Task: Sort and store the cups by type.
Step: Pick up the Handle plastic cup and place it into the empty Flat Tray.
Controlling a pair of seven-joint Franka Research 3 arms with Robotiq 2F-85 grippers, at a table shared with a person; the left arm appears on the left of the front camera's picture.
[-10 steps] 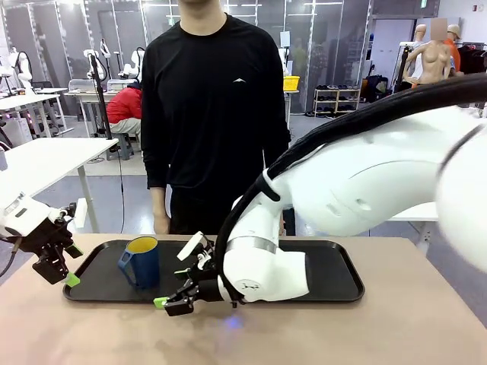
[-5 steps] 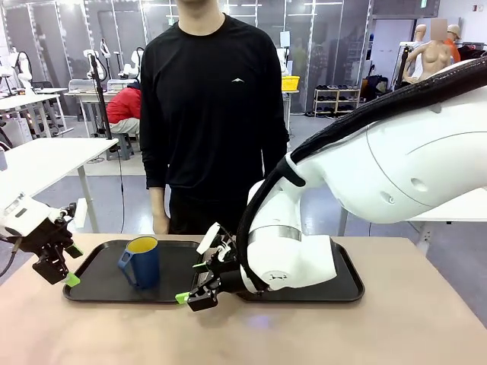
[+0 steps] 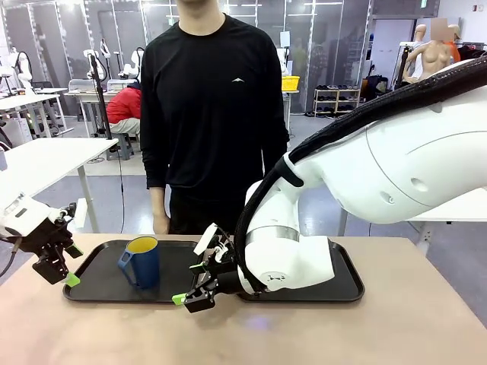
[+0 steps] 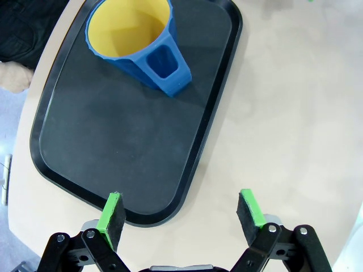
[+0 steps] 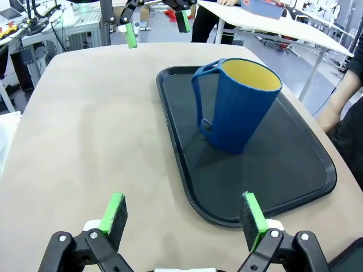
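The right gripper point(image 3: 195, 281) hangs low over the table's near middle, jaws spread wide and empty, fingers aimed toward 9 o'clock at the mug point(image 3: 140, 261). The left gripper point(image 3: 64, 258) hovers off the left tray's point(image 3: 99, 293) left end, also wide open and holding nothing; in the left wrist view its pads point(image 4: 112, 212) straddle the tray's corner.

The mug stands upright near the middle of the left tray, long axis vertical, yellow mouth up. In the front view its handle points toward 8 o'clock, to the robot's left.

Two black trays lie side by side on the tan table point(image 3: 365, 334). The right arm's white bulk covers much of the right tray.

Beyond, at 12 o'clock, a person point(image 3: 213, 114) in black stands at the far edge, arms down. Behind are worktables and shelving.
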